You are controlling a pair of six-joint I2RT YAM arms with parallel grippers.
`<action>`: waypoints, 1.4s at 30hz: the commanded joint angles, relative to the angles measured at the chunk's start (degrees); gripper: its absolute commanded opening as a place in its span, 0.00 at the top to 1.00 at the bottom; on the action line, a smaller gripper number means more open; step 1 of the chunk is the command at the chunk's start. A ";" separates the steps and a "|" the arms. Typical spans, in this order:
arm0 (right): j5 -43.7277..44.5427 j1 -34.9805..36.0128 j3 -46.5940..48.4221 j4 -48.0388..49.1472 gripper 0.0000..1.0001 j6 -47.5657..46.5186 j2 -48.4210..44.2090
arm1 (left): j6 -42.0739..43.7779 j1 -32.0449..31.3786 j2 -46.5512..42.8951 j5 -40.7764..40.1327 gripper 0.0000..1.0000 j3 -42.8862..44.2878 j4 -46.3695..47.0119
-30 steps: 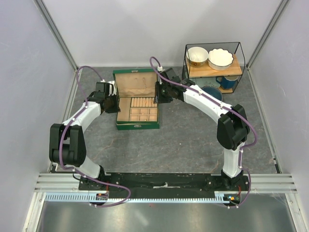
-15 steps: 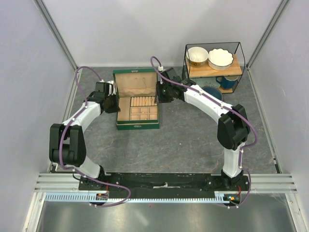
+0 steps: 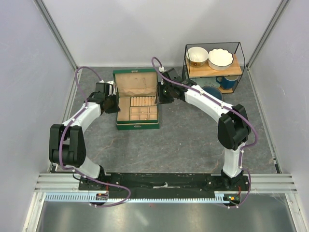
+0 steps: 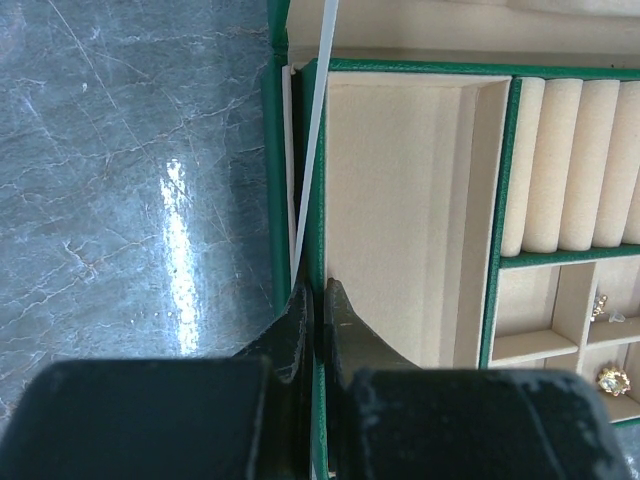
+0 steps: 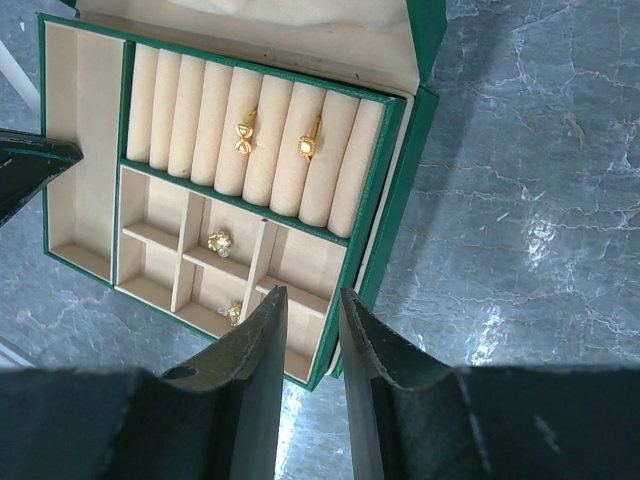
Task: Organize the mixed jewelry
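The box (image 3: 138,126) is rectangular, with a green shell and a matte tan lining, and its lid (image 3: 136,84) stands raised. Inside are one long plain tray on the left, a row of rounded ring rolls (image 5: 200,115), and a grid of small square compartments.

The jewelry (image 5: 244,131) is all in the box. Two small gold pieces sit in slots between the rolls, and two more lie in separate compartments below them.

A flat white ribbon (image 4: 318,120) runs from the lid to the left wall.

- **Left jaws:** pressed together, pinching the box's left wall.
- **Right jaws:** spread, held above the box's right edge.

The tabletop (image 3: 193,135) is grey, marbled and glossy. Pale panels enclose it. A black wire rack (image 3: 240,53) at the far right holds two bowls and a blue mug (image 3: 226,81).
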 commanded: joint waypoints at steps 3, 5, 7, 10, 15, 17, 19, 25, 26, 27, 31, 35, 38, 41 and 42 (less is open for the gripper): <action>-0.55 -0.22 -0.75 1.97 0.66 0.23 -3.18 | 0.09 -0.44 -1.49 -1.74 0.98 -0.23 5.41; -0.63 -0.30 -0.84 2.14 0.66 0.15 -3.27 | 0.18 -0.44 -1.76 -2.00 0.98 -0.58 5.59; -0.98 -0.30 -0.93 2.23 0.66 0.24 -3.18 | 0.27 -0.44 -2.28 -2.27 0.99 -1.37 6.12; -1.25 -0.39 -0.93 2.32 0.66 0.41 -3.00 | 0.45 -0.35 -2.64 -2.53 0.98 -1.98 6.38; -0.72 -0.39 -1.10 2.32 0.66 0.15 -3.44 | 1.15 -0.35 -2.64 -2.09 0.98 -2.69 6.73; -0.55 -0.39 -1.37 2.32 0.66 0.06 -3.62 | 1.41 -0.44 -2.46 -1.48 0.98 -2.69 6.65; -0.55 -0.48 -1.46 2.40 0.66 -0.12 -3.88 | 1.76 -0.35 -2.11 -1.13 0.98 -2.52 6.73; -0.37 -0.57 -1.90 2.41 0.66 -0.21 -4.41 | 2.56 -0.35 -1.84 -1.12 0.92 -1.90 5.50; -0.20 -0.57 -1.98 2.49 0.66 -0.29 -4.50 | 2.64 -0.44 -1.93 -1.12 0.92 -1.90 5.59; -0.28 -0.57 -2.07 2.49 0.66 -0.21 -4.50 | 2.73 -0.44 -2.11 -1.30 0.92 -1.90 5.42; -0.28 -0.66 -2.25 2.49 0.66 -0.38 -4.41 | 3.17 -0.44 -2.81 -1.65 0.91 -2.07 5.15; -0.37 -0.66 -2.34 2.58 0.66 -0.29 -4.41 | 3.35 -0.44 -3.16 -1.48 0.91 -2.51 4.98; -0.37 -0.66 -2.42 2.58 0.66 -0.38 -4.59 | 2.82 -0.44 -3.43 -1.39 0.90 -2.43 4.45; -0.28 -0.74 -2.34 2.58 0.66 -0.29 -4.59 | 1.59 -0.35 -3.60 -0.42 0.88 -2.43 3.57; -0.37 -0.74 -2.34 2.58 0.66 -0.38 -4.50 | 0.89 -0.26 -3.69 -0.33 0.87 -2.34 3.31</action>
